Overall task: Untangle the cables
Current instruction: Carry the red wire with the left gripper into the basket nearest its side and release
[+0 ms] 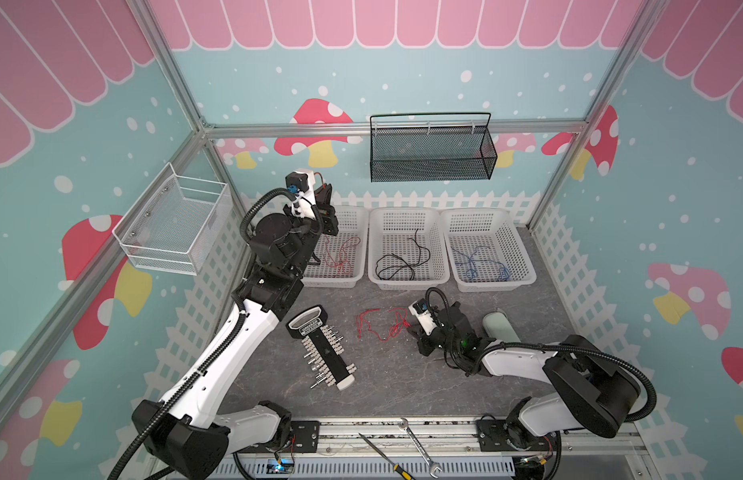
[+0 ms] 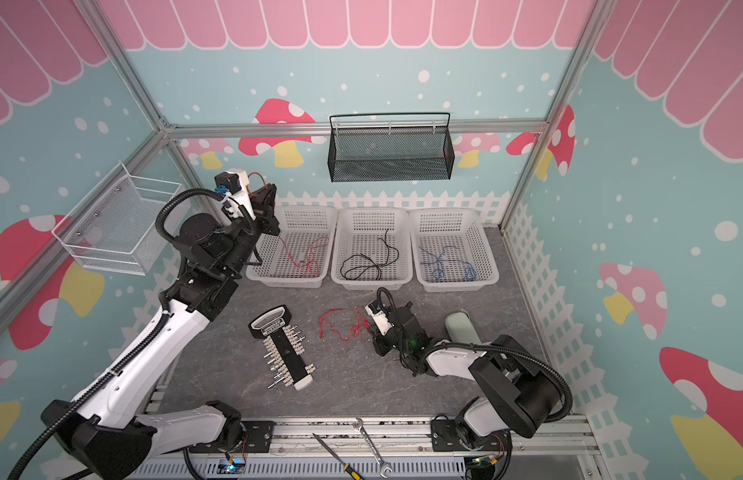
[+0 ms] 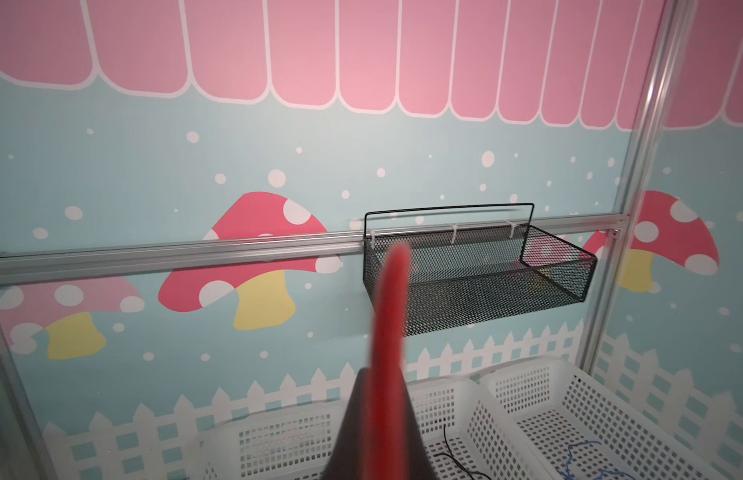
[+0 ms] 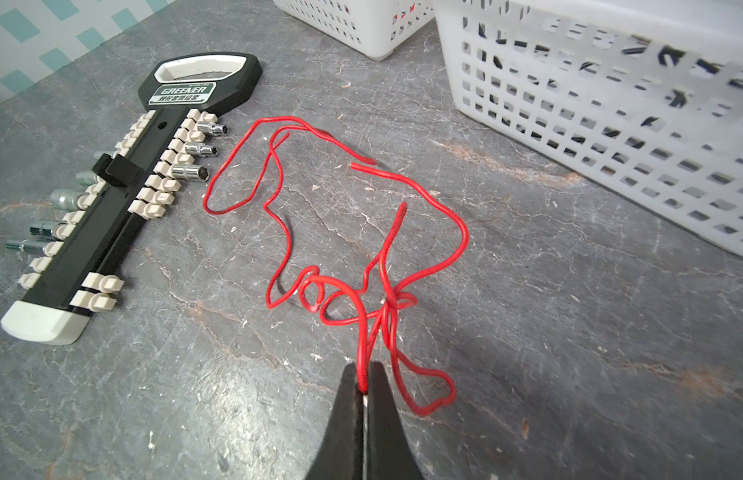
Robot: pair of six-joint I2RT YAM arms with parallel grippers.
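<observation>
Each gripper pinching a red cable.
The right gripper is reaching low over the grey tabletop, jaws pressed together on a strand of the tangled red cable sprawling beside the socket rack. The left gripper is hanging raised over the left basket, pinching a second red cable that is trailing into it. The black cable is resting in the middle basket, the blue cable in the right basket.

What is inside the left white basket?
A red cable lies in the basket, one end held by the shut left gripper. The left arm covers the basket's left side, so that part is hidden.
</observation>
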